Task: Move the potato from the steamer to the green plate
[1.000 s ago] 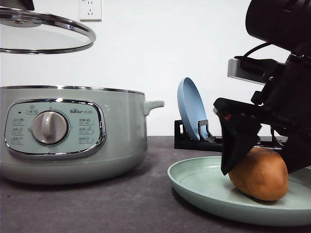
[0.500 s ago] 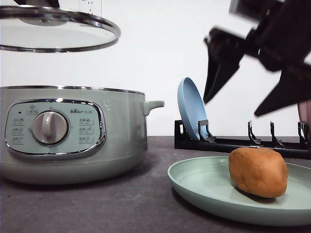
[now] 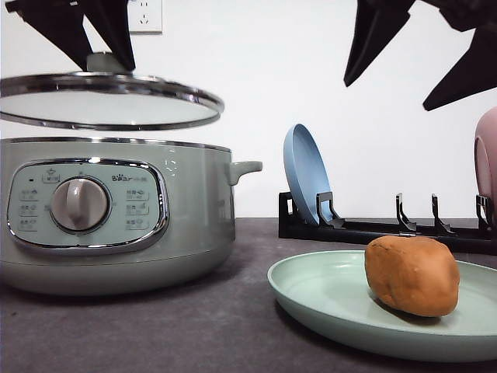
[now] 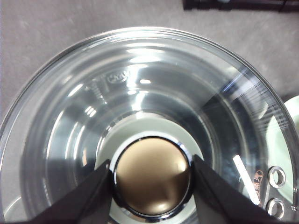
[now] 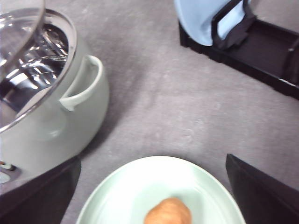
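Potato (image 3: pixel 412 275): lodged on green plate (image 3: pixel 326 299), right. Right tool (image 3: pixel 423 54): spread, empty, raised. Left tool (image 4: pixel 151 179): clamped on glass lid (image 3: pixel 109 101) above steamer (image 3: pixel 116 214); slippage risked if misaligned when lowered.

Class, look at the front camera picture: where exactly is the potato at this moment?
The potato lies on the green plate at the lower right of the front view, right of the steamer, with the open right claw high above it.

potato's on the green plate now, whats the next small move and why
Probably lower the glass lid onto the steamer. The left gripper holds it by the knob just above the rim, the potato rests on the green plate, and the open right gripper is well above it.
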`<state>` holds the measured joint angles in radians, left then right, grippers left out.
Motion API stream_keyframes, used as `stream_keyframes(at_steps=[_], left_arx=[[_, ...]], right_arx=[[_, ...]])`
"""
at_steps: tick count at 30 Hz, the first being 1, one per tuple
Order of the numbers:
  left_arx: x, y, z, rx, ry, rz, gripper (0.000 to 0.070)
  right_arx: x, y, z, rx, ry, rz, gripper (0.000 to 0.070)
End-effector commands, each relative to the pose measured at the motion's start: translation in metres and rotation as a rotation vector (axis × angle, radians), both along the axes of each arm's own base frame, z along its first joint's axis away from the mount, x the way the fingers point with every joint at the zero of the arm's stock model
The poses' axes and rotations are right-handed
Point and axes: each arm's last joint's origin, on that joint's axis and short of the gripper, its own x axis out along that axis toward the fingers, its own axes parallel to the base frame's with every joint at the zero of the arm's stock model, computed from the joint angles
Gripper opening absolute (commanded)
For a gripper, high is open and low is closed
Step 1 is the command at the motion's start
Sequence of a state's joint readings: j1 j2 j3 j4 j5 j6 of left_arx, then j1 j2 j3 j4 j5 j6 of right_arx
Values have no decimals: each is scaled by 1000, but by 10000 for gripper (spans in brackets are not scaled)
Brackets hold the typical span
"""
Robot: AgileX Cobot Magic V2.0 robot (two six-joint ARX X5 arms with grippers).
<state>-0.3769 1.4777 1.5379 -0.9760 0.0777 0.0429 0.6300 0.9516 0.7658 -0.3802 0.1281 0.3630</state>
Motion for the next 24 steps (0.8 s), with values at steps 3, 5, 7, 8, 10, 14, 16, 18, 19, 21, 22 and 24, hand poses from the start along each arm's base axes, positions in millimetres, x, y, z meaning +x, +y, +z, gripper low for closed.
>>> stream_keyframes(at_steps=[3,5,7,8,10,14,16,18,19,21,22,24], left_arx=[[10,-5,2,3,-37,-19,3],[13,-6,-1,6,-34,-20,3],[15,-7,-3,7,-32,-21,4],[16,-8,-4,7,-32,-21,3],[18,-9,-5,7,-30,-23,3],[20,-13,-9,12,-19,-32,3],[22,-14,-12,16,-10,-33,3],[24,-15,-15,20,0,-34,3],[25,-16,-17,21,5,-34,3],[27,-16,-19,24,10,-33,3],[27,-16,-19,24,11,-33,3],[27,-16,-19,28,9,-31,3]], right_arx=[[-1,1,5,-7,-19,6,629],[-2,0,5,-14,-19,1,629],[-2,0,4,-23,-19,-10,629],[-2,0,4,-24,-18,-10,630],[-2,0,4,-24,-17,-10,629],[-2,0,4,-24,-17,-10,629],[-2,0,4,-24,-17,-10,629],[-2,0,4,-24,-17,-10,629],[-2,0,4,-24,-17,-10,629],[-2,0,4,-24,-17,-10,629],[-2,0,4,-24,-17,-10,629],[-2,0,4,-24,-17,-10,629]])
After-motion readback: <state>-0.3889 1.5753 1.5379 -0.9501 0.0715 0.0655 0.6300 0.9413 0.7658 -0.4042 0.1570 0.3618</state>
